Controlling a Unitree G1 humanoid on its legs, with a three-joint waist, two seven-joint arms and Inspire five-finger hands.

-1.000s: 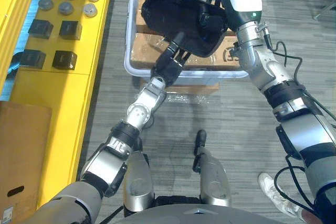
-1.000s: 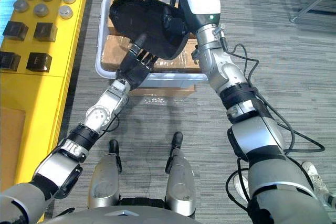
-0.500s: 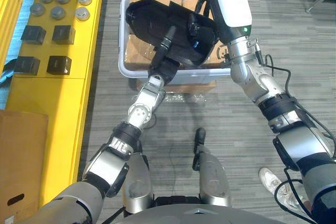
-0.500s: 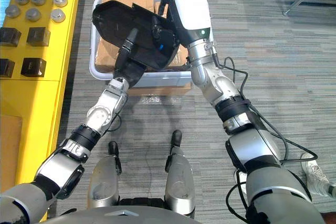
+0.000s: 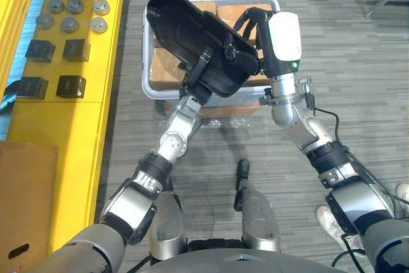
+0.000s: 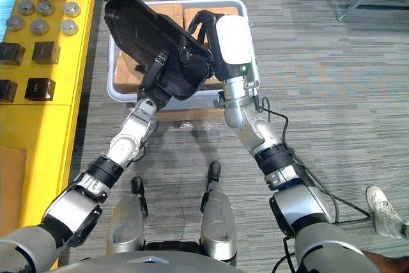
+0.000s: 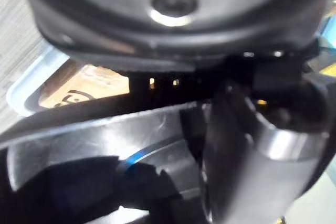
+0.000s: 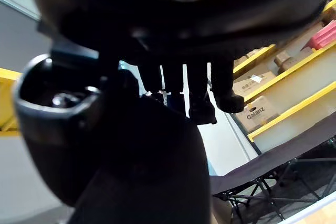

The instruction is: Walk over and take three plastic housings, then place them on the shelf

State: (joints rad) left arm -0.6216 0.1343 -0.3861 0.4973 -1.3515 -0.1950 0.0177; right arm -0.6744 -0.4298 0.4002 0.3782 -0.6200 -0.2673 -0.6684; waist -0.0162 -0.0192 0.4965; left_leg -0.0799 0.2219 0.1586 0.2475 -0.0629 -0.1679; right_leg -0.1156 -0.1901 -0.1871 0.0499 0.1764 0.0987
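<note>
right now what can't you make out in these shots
- Bin contents: black housing, held by left hand and right hand, covers most of it in both eye views.
- Housing's underside: faces away in eye views; wrist views too close, dark.
- Yellow shelf: cut by the left edge; its round parts too small to identify.

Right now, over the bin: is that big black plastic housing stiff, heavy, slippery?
Probably stiff: the black plastic housing spans left hand and right hand without sagging. Likely light for its size, being a hollow shell. Glossy surface may slip.
</note>
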